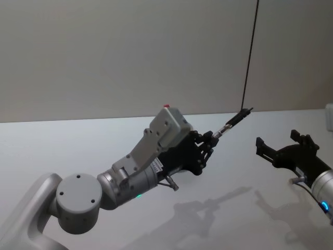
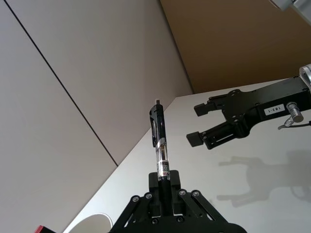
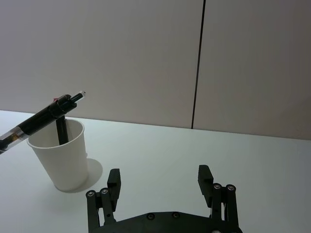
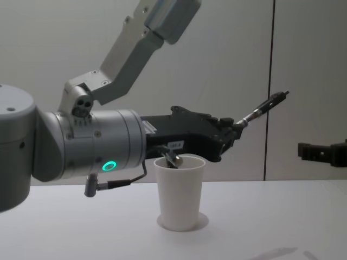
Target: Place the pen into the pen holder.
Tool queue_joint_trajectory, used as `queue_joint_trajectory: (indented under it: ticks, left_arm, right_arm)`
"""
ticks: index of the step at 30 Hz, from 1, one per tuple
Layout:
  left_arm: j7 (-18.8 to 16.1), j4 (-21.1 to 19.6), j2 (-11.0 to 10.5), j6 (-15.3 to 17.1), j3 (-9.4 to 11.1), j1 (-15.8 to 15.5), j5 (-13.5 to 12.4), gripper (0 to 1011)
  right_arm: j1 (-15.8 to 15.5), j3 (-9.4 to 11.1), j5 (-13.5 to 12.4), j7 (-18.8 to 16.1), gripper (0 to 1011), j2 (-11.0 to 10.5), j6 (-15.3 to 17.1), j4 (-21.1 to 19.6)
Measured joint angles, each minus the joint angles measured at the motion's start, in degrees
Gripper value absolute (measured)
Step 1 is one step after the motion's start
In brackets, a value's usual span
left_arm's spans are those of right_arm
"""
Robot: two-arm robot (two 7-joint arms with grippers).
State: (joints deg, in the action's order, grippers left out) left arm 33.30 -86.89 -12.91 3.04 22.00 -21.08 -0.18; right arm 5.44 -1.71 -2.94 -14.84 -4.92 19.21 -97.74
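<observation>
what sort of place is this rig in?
Probably a lab or test room: white table, plain panelled wall, a paper cup, and a pen in the left gripper.

Silver-grey round-jointed arms [image 4: 81, 146] bear a green ring light [image 4: 110, 166], thin cables [image 4: 116, 183] and black screw-studded fingers [image 3: 205, 175].

The bench [image 4: 282, 216] is a plain white surface, smooth and matte, running back to a pale wall [image 4: 227, 54]. One white paper cup [image 4: 180, 192] stands upright on it, wide mouth up and narrow base down, with a soft shadow [image 3: 97, 171] just beside its foot. Fainter grey shadows [image 1: 218, 205] lie across the bare top, well apart from the cup.
</observation>
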Motion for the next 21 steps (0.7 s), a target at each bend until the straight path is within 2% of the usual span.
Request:
queue_joint_trajectory:
  ticks: [12, 21]
  left_arm:
    - [-0.5, -0.1, 0.1, 0.3, 0.2, 0.0, -0.2, 139]
    - [-0.7, -0.1, 0.2, 0.4, 0.3, 0.0, -0.3, 139]
  right_arm:
    - [-0.5, 0.0, -0.9, -0.3, 1002, -0.1, -0.6, -0.5]
    - [-1.4, 0.5, -4.3, -0.8, 1002, -0.2, -1.6, -1.3]
